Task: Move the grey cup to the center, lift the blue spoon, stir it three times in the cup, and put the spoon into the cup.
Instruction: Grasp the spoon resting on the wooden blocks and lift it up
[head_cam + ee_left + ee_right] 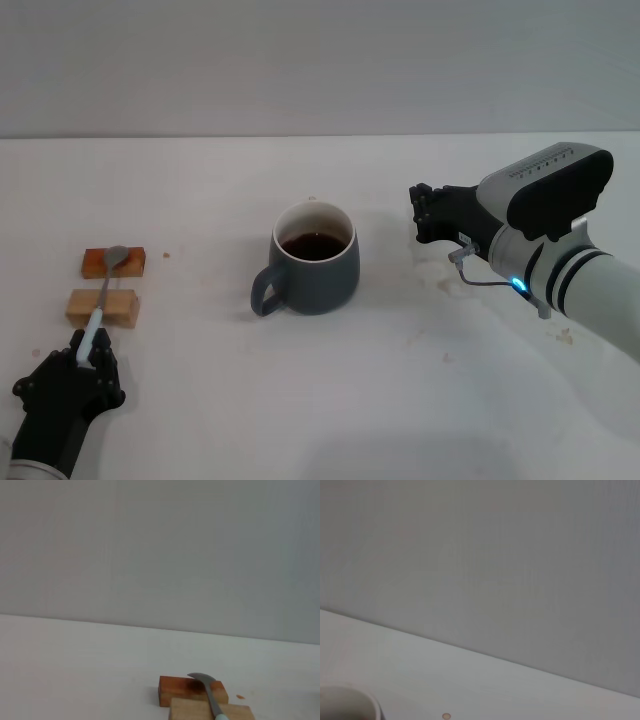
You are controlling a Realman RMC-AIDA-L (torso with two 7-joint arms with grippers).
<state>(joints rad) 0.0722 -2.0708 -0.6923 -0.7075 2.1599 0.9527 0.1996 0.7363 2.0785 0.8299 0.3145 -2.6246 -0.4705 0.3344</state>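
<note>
Left of the mug (pixel 315 258), the left claw (pixel 90 352) pinches the spoon (pixel 104 291) handle, propped on blocks (pixel 108 285) for easy lifting; right claw's (pixel 425 214) state unclear.

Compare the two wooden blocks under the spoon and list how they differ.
The far wooden block is darker, reddish-brown; the near wooden block is pale tan. The far block carries the blue spoon at its grey bowl; the near block supports its handle, nearer the left gripper at the handle's end. Both lie flat on the white table, parallel, with a gap between them.
</note>
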